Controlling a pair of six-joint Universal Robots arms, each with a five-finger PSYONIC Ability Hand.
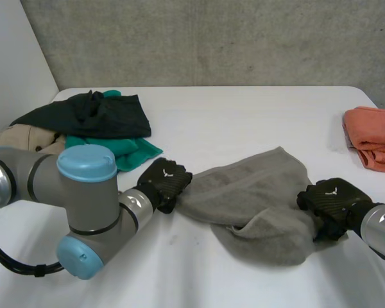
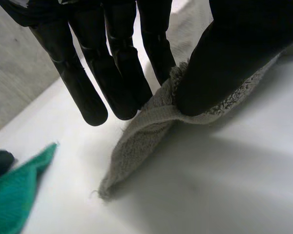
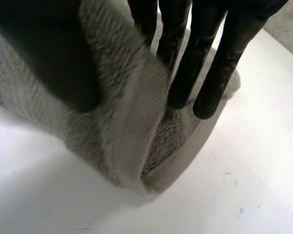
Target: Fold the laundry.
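The orange towel (image 1: 374, 136) is being cut off at the right border of the head view; the beige garment (image 1: 22, 136) is lying half buried under the black garment (image 1: 93, 115) and behind the left arm (image 1: 83, 192); a green garment (image 1: 133, 152) is poking out from beneath the black one, the three forming a loose heap at the far left of the white table (image 1: 244, 122); the grey towel (image 1: 256, 192), thick looped terry, is lying rumpled at the table's middle, its near side bulging softly; the left hand (image 1: 165, 184) is pinching the towel's left edge near a corner, its thumb (image 2: 229, 58) pressing the nubbly hem against one straight finger, the other fingers (image 2: 88, 87) hanging free; the right hand (image 1: 330, 204) is clamping a fold at the towel's right edge, thumb (image 3: 44, 53) on one face, fingers (image 3: 205, 68) on the other; the fold is drooping onto the table.
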